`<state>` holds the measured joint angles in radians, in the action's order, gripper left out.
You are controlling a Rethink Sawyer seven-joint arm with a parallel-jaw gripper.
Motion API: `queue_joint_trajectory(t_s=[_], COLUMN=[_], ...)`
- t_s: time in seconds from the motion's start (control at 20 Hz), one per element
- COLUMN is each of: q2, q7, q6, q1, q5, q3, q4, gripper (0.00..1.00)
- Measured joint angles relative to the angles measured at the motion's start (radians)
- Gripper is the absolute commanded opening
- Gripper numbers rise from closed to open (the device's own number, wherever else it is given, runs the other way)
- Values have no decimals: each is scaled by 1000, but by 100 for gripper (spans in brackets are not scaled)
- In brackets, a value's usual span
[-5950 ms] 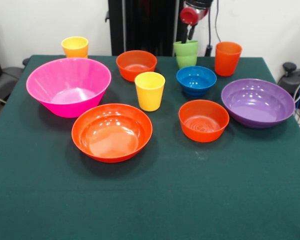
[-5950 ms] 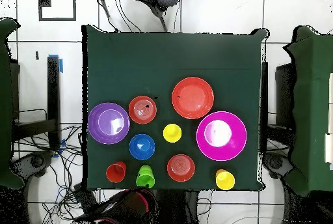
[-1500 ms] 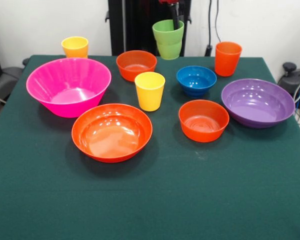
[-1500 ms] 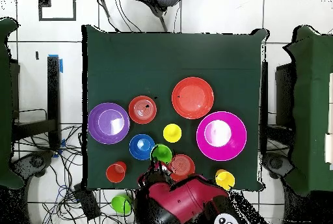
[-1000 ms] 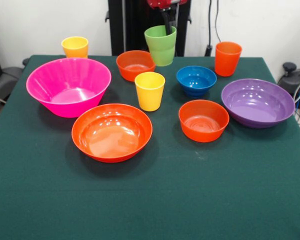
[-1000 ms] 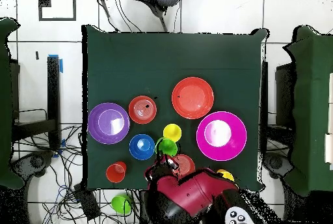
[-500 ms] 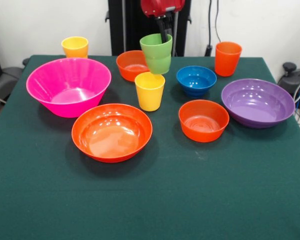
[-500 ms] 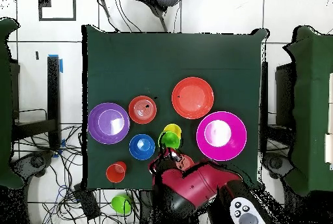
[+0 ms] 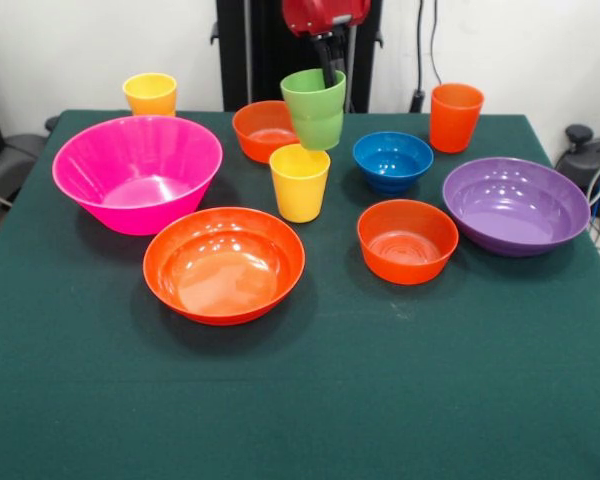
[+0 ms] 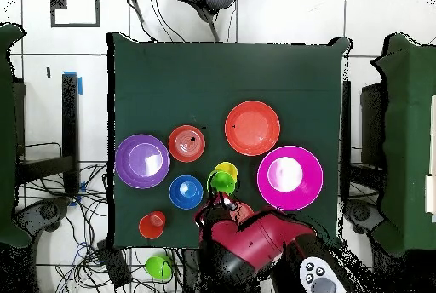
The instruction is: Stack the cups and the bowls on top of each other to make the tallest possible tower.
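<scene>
From the front, we see no tower yet: every bowl and cup but the one we hold sits alone on the green table (image 9: pixel 400 400), so nearly all the stacking is left. Our gripper (image 9: pixel 329 76) pinches the rim of the light green cup (image 9: pixel 315 107), one finger inside, holding it in the air just above the middle yellow cup (image 9: pixel 299 181), at about its 12 o'clock. The green cup's mouth faces up and its long axis leans slightly off vertical. We judge nesting it on the yellow cup to be the step in hand.

From overhead, the green cup (image 10: pixel 220 182) overlaps the yellow cup (image 10: pixel 226 171) at its 7 o'clock, between the blue bowl (image 10: pixel 186 192) and the pink bowl (image 10: pixel 289 177).
</scene>
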<state>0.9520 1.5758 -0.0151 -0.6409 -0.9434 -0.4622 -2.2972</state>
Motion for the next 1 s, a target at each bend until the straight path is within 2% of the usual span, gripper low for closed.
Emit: queue_joint_trajectory(t_s=[0.45,0.75,1.0], q2=[-16,-52,-57], q7=[0,0,0], q6=[0,0,0], q1=[76,175,210], q5=[-47,-80,-87], q3=[32,98,125], q4=[28,66,75], gripper=[0,0,0])
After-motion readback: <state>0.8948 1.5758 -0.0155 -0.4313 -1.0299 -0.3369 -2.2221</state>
